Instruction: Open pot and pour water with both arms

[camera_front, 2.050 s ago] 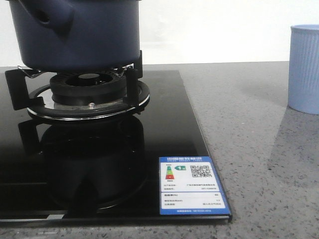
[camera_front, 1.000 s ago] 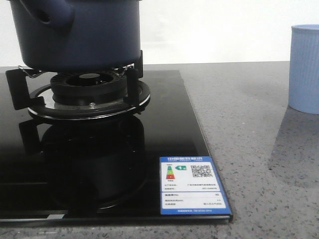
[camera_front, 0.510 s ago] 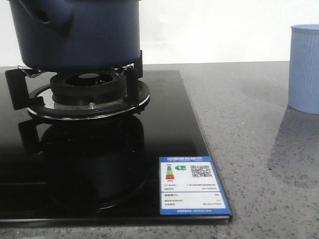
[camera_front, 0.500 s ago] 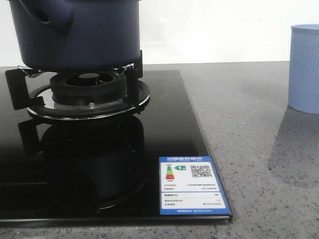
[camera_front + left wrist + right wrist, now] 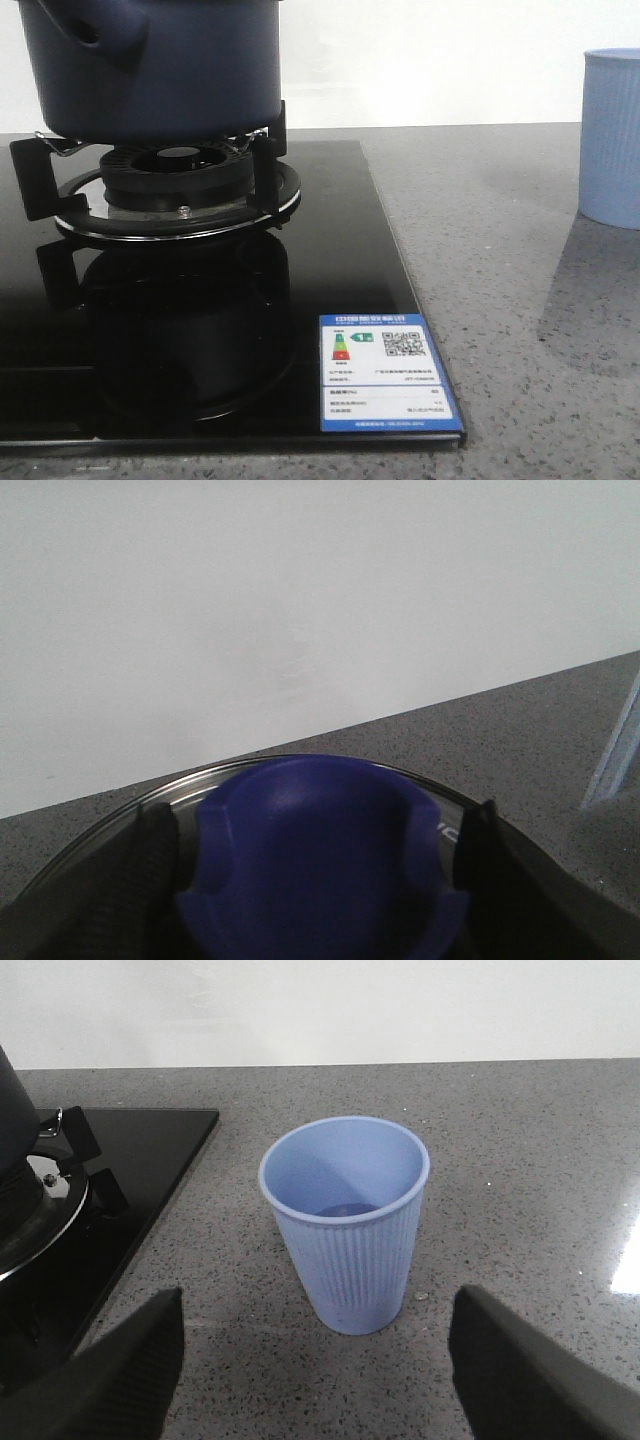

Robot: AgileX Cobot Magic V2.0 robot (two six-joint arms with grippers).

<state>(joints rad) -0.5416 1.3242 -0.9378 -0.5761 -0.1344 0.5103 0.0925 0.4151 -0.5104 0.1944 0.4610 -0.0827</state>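
The pot [image 5: 150, 65] sits on the burner [image 5: 175, 185] of the black hob [image 5: 330, 250], its side stub [image 5: 95, 25] angled toward the camera. The cup [image 5: 610, 140] stands on the desk [image 5: 500, 250], well apart from the pot on the hob's far side.

In the left wrist view the left hand [image 5: 318, 880] brackets a blue knob [image 5: 318, 850] on a glass lid [image 5: 110, 815]; its dark fingers [image 5: 150, 860] lie close on either side of the knob. Whether they press on it or only flank it, I cannot tell. The right hand [image 5: 315, 1370] hangs near the cup with its fingers spread wide and nothing between them; the cup seems to hold water, showing as a dark patch inside.

Risks, as I judge them: if the left hand's hold on the knob is shallow or off-centre, the lid could tilt and slip free on the lift, dropping onto the pot or hob. A lift that drags sideways could shift the pot on the burner's prongs. Later, pouring from a narrow, light cup into the pot invites spills or a knocked-over cup, especially if the right hand grips the cup loosely.
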